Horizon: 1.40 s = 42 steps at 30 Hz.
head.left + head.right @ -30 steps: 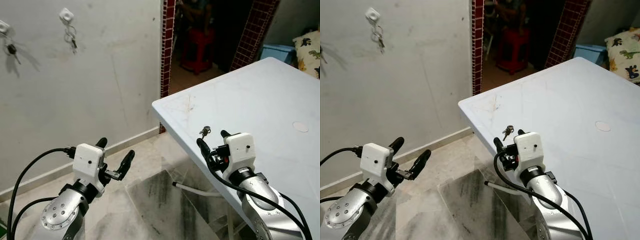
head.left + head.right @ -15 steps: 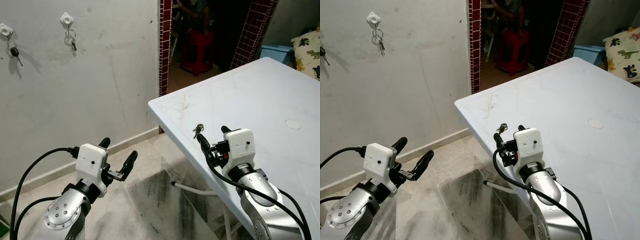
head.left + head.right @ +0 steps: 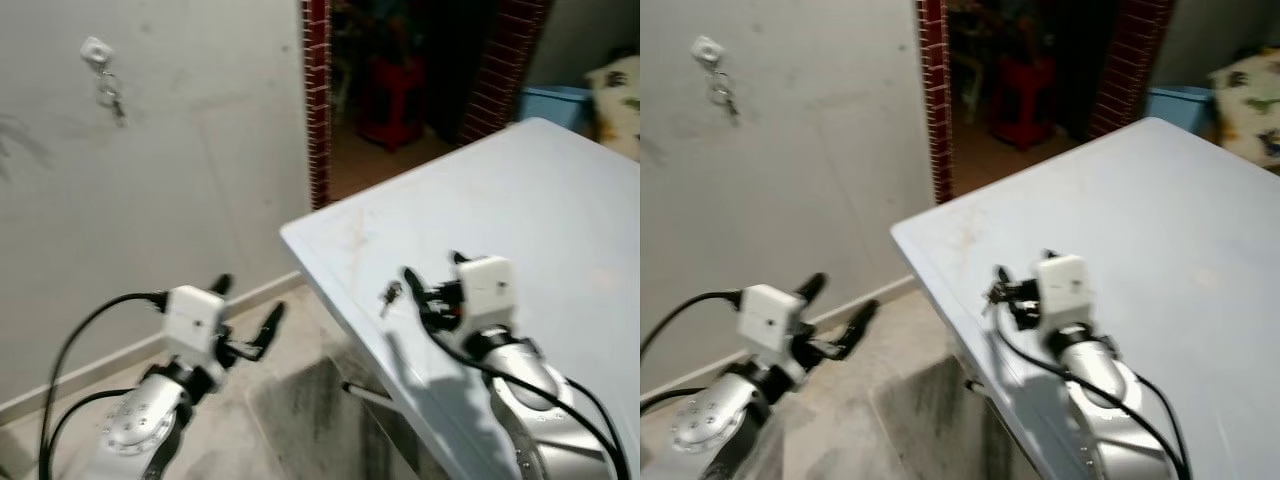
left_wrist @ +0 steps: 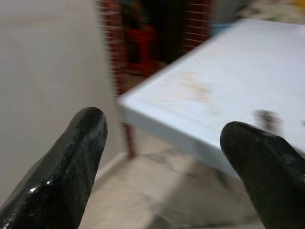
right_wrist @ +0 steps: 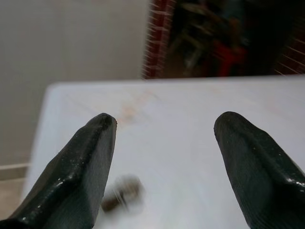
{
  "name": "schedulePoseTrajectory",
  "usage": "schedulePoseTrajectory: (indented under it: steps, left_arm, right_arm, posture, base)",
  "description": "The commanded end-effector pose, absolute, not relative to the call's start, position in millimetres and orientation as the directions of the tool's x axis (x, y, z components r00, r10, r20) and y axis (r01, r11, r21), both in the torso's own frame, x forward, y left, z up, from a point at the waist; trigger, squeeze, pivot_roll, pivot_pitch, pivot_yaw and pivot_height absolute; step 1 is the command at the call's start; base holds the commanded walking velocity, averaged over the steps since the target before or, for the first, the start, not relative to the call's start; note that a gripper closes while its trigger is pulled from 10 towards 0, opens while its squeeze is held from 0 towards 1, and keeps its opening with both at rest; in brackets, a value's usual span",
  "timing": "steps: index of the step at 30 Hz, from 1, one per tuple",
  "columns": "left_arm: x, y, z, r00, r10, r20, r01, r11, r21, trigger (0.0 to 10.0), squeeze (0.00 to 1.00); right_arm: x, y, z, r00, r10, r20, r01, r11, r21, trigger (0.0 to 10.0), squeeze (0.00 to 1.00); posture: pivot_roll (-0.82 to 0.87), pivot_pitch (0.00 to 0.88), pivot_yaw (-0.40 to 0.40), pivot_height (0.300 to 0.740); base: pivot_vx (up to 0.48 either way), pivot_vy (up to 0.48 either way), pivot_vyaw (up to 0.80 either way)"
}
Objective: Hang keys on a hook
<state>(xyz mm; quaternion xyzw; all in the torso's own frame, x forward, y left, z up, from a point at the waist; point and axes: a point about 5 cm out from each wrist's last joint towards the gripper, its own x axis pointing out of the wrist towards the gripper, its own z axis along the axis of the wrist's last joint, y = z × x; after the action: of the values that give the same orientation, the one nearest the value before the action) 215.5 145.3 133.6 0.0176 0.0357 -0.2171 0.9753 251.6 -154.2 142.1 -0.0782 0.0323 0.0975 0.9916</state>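
Whole head view has shifted + blurred vs 0.5 s ago, so the camera moved (robot turning/stepping), not the objs. Wall hook w/ a key bunch already hanging on it now sits further toward the left edge; the 2nd hook seen earlier at far left is out of frame. Keys lie flat on the white counter, near its front-left corner, same spot on the counter as before.

Right claw now hovers higher over the counter than a sec ago: just beside the keys, fingers spread, released, nothing gripped. Right wrist view agrees: keys are a blurry blob just beside one finger, not between the pads yet.

Left claw is off the counter over the floor, fingers apart, empty, idle; its wrist cam looks toward the counter edge.

Meaning for task: looks like the approach phase, pickup not done, hanging not started. Next needs the right claw centred over the keys, then close. Risk: keys are small + flat on a smooth top, near the edge, so they could get nudged off.

Writing/brands: none readable; frames too blurred, no labels visible on claws or counter.
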Motion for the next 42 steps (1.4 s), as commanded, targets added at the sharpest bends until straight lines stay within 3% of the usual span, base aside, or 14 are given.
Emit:
schedulePoseTrajectory:
  steps: [1,19,25,33,42]
  left_arm:
    - [214.9,153.9,132.1,0.914,-0.395,-0.096,0.4,0.915,0.043,10.0,0.0]
    - [216.5,152.3,125.7,0.935,-0.335,-0.12,0.344,0.937,0.059,10.0,0.0]
    - [208.8,155.2,118.1,0.932,-0.329,-0.156,0.341,0.938,0.061,10.0,0.0]
    - [191.0,152.8,114.5,0.898,-0.394,-0.193,0.413,0.908,0.065,10.0,0.0]
    - [201.3,150.3,115.6,0.907,-0.387,-0.167,0.402,0.913,0.069,10.0,0.0]
  right_arm:
    - [252.6,-142.6,147.2,0.971,0.232,-0.056,-0.238,0.962,-0.137,10.0,0.0]
    - [258.1,-139.4,149.9,0.966,0.246,-0.073,-0.255,0.953,-0.162,10.0,0.0]
    - [247.9,-143.5,130.3,0.921,0.24,-0.307,-0.308,0.931,-0.196,10.0,0.0]
    - [233.9,-148.5,118.6,0.891,0.223,-0.396,-0.312,0.934,-0.175,10.0,0.0]
    - [222.3,-154.0,116.8,0.845,0.218,-0.489,-0.341,0.923,-0.177,10.0,0.0]
  posture:
    - [0.08,0.036,0.037,0.74]
    - [0.09,0.026,0.027,0.74]
    - [0.07,0.026,0.02,0.74]
    - [0.08,0.023,0.009,0.74]
    - [0.06,0.008,0.009,0.74]
  base:
    - [0.368,0.0,0.0]
    - [0.0,0.0,0.0]
    - [0.0,0.0,0.0]
    - [0.0,0.0,0.0]
    - [0.0,0.0,0.0]
